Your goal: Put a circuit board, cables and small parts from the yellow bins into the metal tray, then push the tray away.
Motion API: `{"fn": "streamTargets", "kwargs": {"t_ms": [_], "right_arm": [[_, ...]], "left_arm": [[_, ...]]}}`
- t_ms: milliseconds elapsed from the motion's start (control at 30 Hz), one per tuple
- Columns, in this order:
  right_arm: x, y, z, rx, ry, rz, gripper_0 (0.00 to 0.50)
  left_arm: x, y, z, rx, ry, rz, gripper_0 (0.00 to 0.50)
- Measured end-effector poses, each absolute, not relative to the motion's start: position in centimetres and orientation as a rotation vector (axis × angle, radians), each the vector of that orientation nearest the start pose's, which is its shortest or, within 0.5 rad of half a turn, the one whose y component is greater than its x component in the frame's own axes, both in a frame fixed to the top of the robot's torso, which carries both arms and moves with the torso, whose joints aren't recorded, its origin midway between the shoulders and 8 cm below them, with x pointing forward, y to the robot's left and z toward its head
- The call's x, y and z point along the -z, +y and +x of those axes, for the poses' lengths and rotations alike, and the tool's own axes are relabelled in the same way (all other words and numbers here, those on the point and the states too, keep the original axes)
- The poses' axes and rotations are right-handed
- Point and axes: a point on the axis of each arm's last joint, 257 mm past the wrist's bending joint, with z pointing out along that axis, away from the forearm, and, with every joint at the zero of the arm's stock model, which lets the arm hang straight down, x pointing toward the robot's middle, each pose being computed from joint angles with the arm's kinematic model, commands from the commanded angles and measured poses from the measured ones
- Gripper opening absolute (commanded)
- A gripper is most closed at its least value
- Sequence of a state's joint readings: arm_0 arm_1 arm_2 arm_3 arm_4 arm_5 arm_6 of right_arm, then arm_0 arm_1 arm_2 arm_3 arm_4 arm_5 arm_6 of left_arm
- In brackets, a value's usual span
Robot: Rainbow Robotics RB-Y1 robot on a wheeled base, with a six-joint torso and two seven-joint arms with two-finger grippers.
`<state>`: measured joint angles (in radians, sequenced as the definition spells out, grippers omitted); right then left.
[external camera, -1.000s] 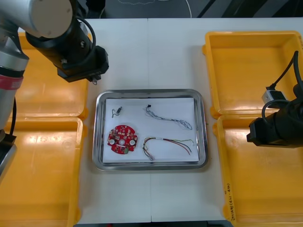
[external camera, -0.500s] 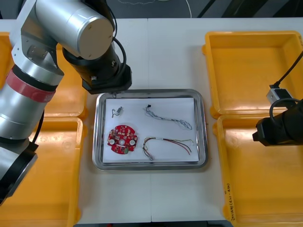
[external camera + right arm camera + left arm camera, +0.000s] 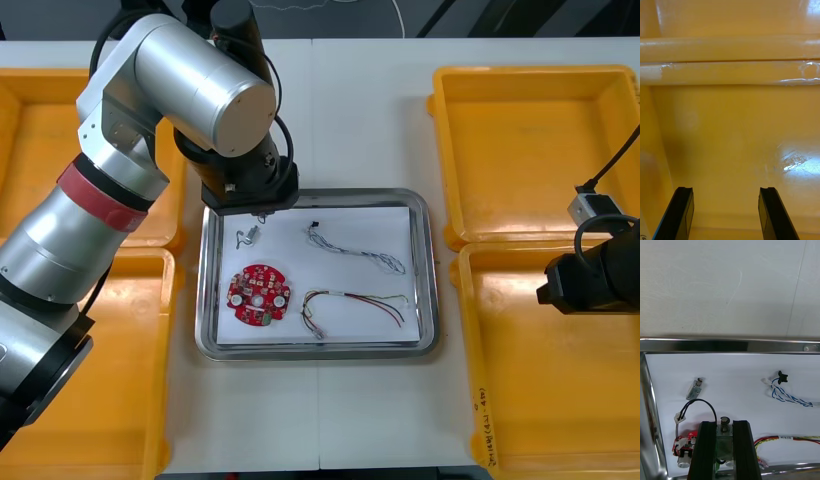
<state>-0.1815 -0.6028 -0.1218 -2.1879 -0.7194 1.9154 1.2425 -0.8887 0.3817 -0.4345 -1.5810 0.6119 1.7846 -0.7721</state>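
My left gripper (image 3: 725, 426) is shut on a small metal part (image 3: 724, 430) and hangs over the white-lined metal tray (image 3: 425, 270), near its far left corner. In the front view the left wrist (image 3: 245, 180) covers that corner. The tray holds a round red circuit board (image 3: 258, 295), a black cable (image 3: 240, 238) beside another small metal part (image 3: 695, 388), a twisted blue and white cable (image 3: 358, 252) and a red and yellow cable (image 3: 355, 302). My right gripper (image 3: 726, 213) stands open over the bare floor of the near right yellow bin (image 3: 560, 400).
Two yellow bins flank each side of the tray: the far right bin (image 3: 530, 140), the far left bin (image 3: 40, 150) and the near left bin (image 3: 80, 380). Bare table (image 3: 730, 285) lies beyond the tray's far rim (image 3: 730, 345).
My left arm has swung right from over the far left bin to the tray's far left corner. The right arm drifted slightly to the right.
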Motion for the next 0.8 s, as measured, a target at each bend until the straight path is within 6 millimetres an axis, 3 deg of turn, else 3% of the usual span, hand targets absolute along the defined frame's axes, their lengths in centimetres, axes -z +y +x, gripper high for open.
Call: {"fn": "streamTargets", "kwargs": {"t_ms": [367, 800], "right_arm": [[22.8, -30.3, 36.5, -0.097, 2.779, -0.018, 0.5], [22.8, -30.5, 36.4, -0.097, 2.78, -0.01, 0.5]], "left_arm": [[21.0, 8.6, 50.2, 0.117, 2.773, -0.049, 0.0], [21.2, 8.3, 51.1, 0.136, 2.735, -0.057, 0.0]]}}
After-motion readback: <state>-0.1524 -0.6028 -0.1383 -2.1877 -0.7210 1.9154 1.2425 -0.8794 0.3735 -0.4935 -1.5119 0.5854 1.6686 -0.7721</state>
